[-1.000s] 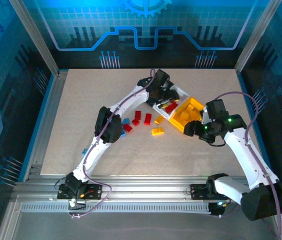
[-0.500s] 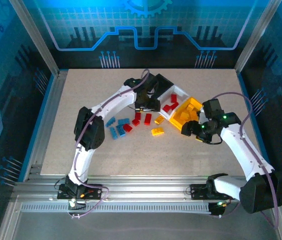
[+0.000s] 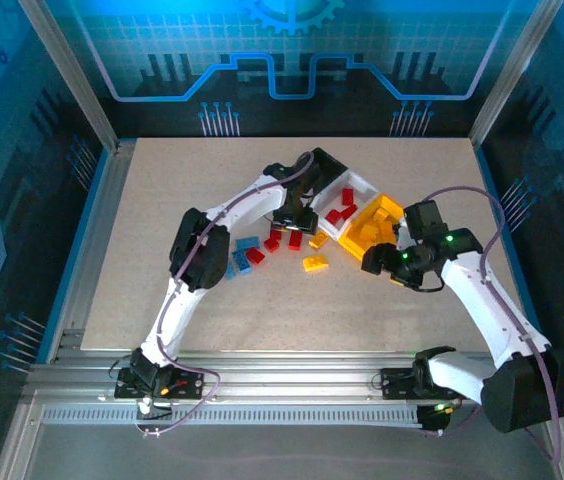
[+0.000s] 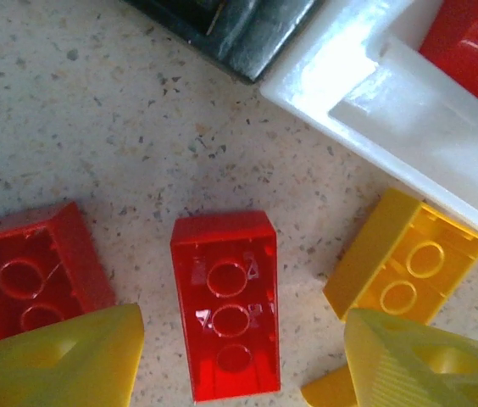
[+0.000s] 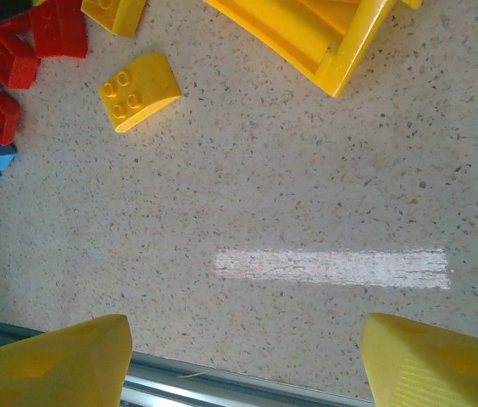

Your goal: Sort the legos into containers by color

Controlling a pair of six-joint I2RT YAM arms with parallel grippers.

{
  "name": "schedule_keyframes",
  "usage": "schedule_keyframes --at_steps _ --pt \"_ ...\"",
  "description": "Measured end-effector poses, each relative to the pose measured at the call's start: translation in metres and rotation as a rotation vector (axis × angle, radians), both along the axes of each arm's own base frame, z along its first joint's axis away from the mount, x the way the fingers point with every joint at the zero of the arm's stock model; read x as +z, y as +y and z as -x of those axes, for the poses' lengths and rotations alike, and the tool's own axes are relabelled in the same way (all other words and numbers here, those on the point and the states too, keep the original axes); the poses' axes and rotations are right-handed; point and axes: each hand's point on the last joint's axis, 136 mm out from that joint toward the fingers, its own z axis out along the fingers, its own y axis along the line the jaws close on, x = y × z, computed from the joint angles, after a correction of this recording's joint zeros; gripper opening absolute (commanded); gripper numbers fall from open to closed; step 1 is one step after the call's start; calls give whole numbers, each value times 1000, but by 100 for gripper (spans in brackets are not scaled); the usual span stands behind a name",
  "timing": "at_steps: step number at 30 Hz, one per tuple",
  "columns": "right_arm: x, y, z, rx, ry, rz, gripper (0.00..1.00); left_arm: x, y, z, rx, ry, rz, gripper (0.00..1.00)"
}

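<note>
Our left gripper (image 3: 294,222) hangs low over the loose legos on the table (image 3: 162,200), just beside the white bin (image 3: 360,183), with its jaws spread. In its wrist view a red brick (image 4: 226,314) lies squarely between the two yellow fingers (image 4: 61,360), with bare table on either side, so it touches neither. A second red brick (image 4: 36,271) sits just outside the left finger, and a yellow brick (image 4: 404,267) lies by the right one, near the white bin's wall. The corner of the black bin (image 4: 230,25) shows beyond.

Our right gripper (image 3: 374,258) hovers at the near corner of the yellow bin (image 3: 377,222), jaws apart and nothing between them. Its wrist view shows bare table under the gap, and a curved yellow brick (image 5: 140,89) lies well apart from the fingertips. Red bricks (image 3: 342,212) lie in the white bin, and blue bricks (image 3: 242,248) lie loose on the table.
</note>
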Motion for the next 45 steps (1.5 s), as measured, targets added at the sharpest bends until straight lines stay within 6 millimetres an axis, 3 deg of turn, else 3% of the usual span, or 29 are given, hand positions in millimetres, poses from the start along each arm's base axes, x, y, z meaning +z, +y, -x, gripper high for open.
schedule_keyframes --at_steps 10,16,25,29,35,41,45 --pt "0 -1 2 0 3 3 72 -22 2 2 -4 44 -32 52" --pt "-4 -1 1 0 20 7 72 -24 3 4 5 54 -37 34" --pt "-4 -1 1 5 20 8 73 -21 9 12 50 84 -12 34" --pt "-4 0 0 10 15 9 72 -3 12 14 103 99 45 34" --pt "-12 -2 8 10 15 9 73 55 5 -1 211 59 241 35" --pt "-8 -4 12 5 -16 1 72 92 -30 -28 299 32 467 35" --pt "-9 -7 17 -4 -26 -1 73 92 -59 -53 346 38 579 35"
